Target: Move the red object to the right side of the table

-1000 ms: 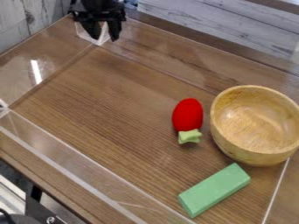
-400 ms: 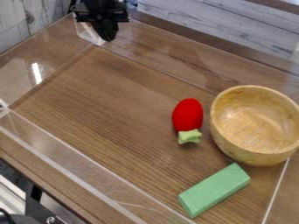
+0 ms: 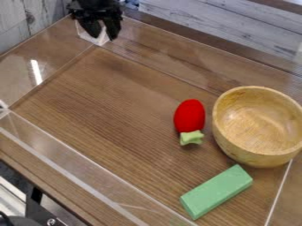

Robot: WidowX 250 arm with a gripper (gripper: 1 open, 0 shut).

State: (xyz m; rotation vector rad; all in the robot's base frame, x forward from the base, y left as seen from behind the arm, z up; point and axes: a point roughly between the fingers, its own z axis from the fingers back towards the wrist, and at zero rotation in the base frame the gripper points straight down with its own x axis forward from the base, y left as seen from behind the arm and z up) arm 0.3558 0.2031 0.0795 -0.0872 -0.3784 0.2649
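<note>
Red object (image 3: 190,116) lies on its side on the bare wood of the table (image 3: 112,101), just beside the wooden bowl (image 3: 256,125), green stem end toward the green block (image 3: 217,192). Looks like a toy fruit: probably light, fairly stiff, smooth enough to roll or squirt out if pinched off-centre; little risk of breaking. Best hold, I judge: across the narrow waist of the red body, near its middle, jaws clear of the bowl's rim; the stem end seems a poor grip. Gripper (image 3: 97,33) at the far edge, well apart from the fruit; dark and small, but the jaws can be seen standing open, with nothing between them. Against the earlier frames: the gripper's dark shape sits slightly altered; fruit, bowl and block unmoved.
</note>
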